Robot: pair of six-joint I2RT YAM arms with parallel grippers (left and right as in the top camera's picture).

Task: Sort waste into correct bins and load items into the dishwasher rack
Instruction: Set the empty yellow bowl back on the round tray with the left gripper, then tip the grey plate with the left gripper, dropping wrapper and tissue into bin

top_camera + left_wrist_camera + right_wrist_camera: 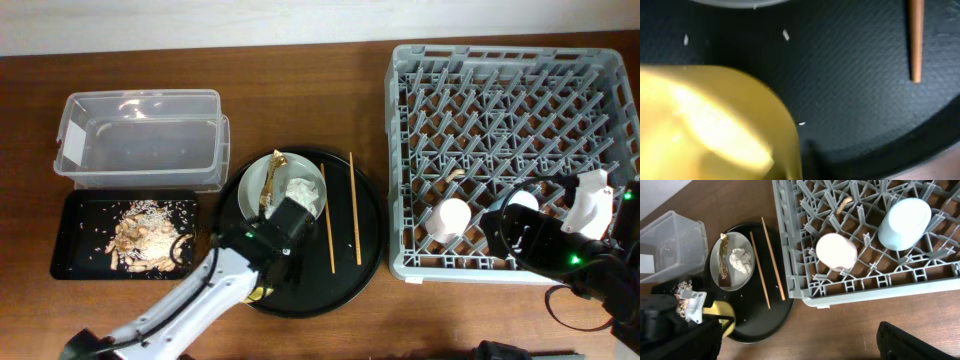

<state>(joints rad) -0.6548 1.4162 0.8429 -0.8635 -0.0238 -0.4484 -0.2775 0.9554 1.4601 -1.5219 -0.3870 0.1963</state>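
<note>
My left gripper (pixel 263 284) is shut on the small yellow bowl (pixel 715 125), low over the front of the round black tray (pixel 365 255); the bowl also shows in the right wrist view (pixel 720 316). Behind it the pale plate (pixel 252 200) holds the brown-gold wrapper (pixel 270 182) and white tissue (pixel 301 191). Two chopsticks (pixel 331 225) lie on the tray's right side. The pink cup (pixel 452 218) and light blue cup (pixel 522 201) sit in the grey rack (pixel 510 60). My right gripper (pixel 515 237) hovers at the rack's front edge, open and empty.
The clear tub (pixel 140 135) stands at the back left. In front of it, the shallow black tray (pixel 75 255) holds beige food scraps (pixel 148 235). A small beige scrap (pixel 455 175) lies inside the rack. Bare wooden table lies in front of the rack.
</note>
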